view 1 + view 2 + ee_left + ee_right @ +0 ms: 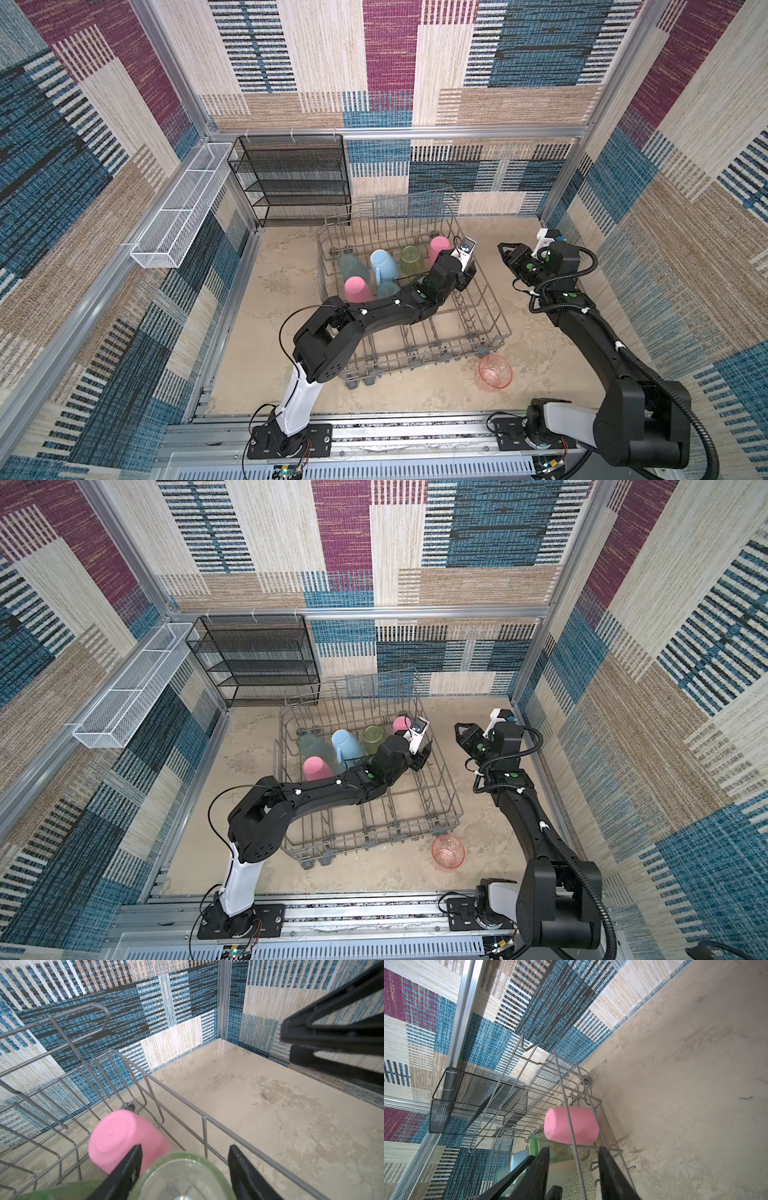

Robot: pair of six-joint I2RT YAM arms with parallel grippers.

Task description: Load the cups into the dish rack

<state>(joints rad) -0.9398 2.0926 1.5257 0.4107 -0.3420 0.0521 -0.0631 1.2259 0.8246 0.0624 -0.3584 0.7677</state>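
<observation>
**Spotter:** Where's the cup?
**Me:** The green-tinted cup (180, 1176) is inside the dish rack (203, 1116), near its right wall, beside a pink cup (122, 1138). My left gripper (185, 1148) pinches it.
**Spotter:** Right side?
**Me:** My right gripper (503, 251) is spread and empty, outside the rack. A pink-orange cup (495, 372) sits on the table (540, 332).

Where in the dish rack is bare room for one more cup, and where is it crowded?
The near half of the dish rack shows only bare tines, though the left arm crosses over it. The table right of the rack, beyond the pink-orange cup, is bare. Crowded: the far row, from the teal cup past the light-blue mug to the pink cup.
</observation>
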